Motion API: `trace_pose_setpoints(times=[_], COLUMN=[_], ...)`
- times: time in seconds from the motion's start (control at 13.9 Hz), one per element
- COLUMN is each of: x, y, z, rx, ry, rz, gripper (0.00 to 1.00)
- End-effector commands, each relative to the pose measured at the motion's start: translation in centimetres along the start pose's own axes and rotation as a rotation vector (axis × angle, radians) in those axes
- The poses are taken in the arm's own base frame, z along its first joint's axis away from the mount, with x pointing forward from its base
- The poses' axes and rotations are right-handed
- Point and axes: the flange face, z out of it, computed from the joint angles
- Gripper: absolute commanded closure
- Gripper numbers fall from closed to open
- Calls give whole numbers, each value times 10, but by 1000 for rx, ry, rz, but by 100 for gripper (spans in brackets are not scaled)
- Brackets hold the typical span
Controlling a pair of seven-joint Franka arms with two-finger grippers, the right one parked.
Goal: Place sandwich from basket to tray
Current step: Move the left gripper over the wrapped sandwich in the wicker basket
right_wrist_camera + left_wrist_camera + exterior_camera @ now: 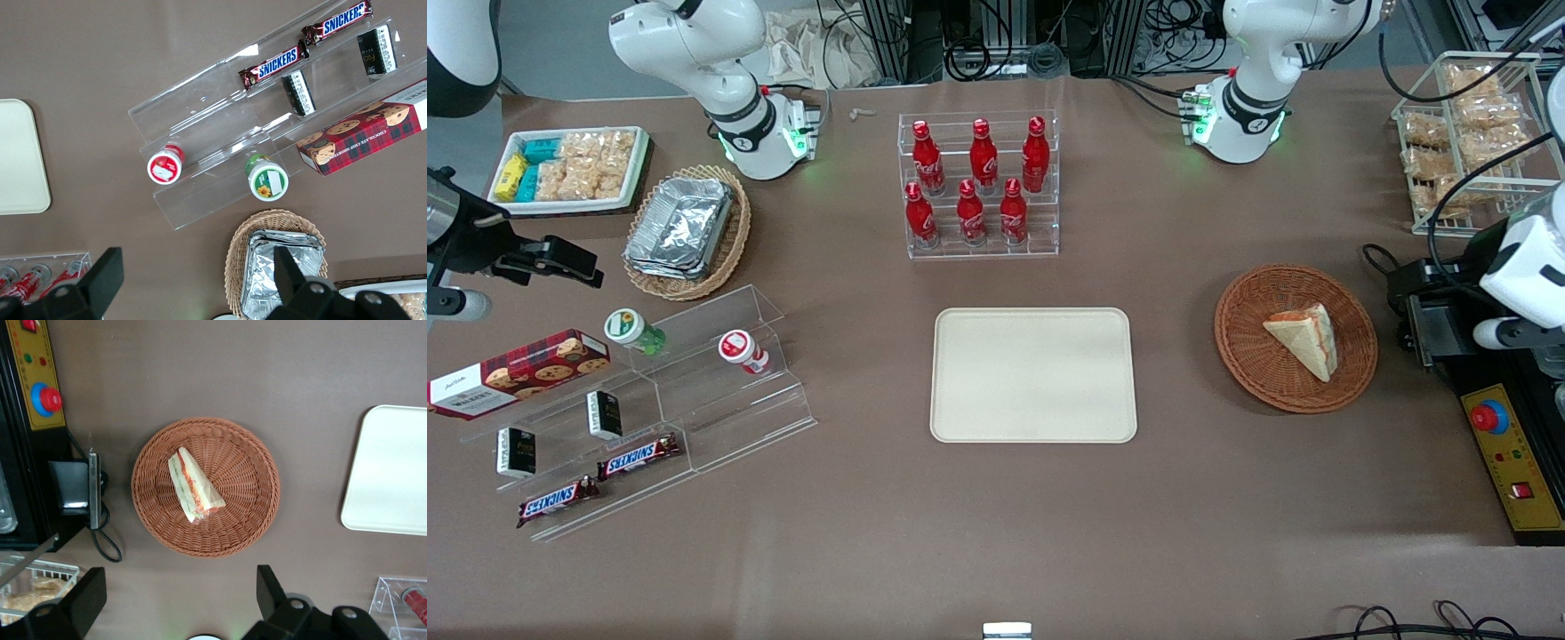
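The sandwich [1305, 338] [193, 485], a pale bread wedge with red and orange filling along one edge, lies in the round reddish-brown wicker basket [1245, 356] [250, 460]. The cream tray [1033, 375] [390, 470] sits bare on the table beside the basket, toward the parked arm's end. My gripper [179, 593] hangs high above the table, open wide, with nothing between its black fingers [270, 587]. It is apart from the basket, over bare tabletop a little farther from the front camera than the basket.
A black box and a yellow control panel with a red button [1489, 416] stand beside the basket at the working arm's end. A wire rack of snack bags [1467, 142] and a clear stand of red bottles [978, 182] lie farther from the camera.
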Motion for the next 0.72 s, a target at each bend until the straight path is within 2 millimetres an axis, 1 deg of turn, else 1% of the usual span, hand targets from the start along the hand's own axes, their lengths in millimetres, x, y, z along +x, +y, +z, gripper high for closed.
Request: trace_pose_setpoints(times=[0.0,0.07,0.22,0.29,0.36,0.5,0.65], x=[-28,-35,-55,-60,-59,-53,-56], y=[-2,-1,-1,0,0,2,3], z=[42,62,114,135,149,164,180], rx=[0,-5,-20,-24,-24,-21,-24], ry=[7,28,81,96,104,99,100], rz=[-134,-158,-210,-247,-288,-344,-376], gripper=[0,0,0,0,0,0,0])
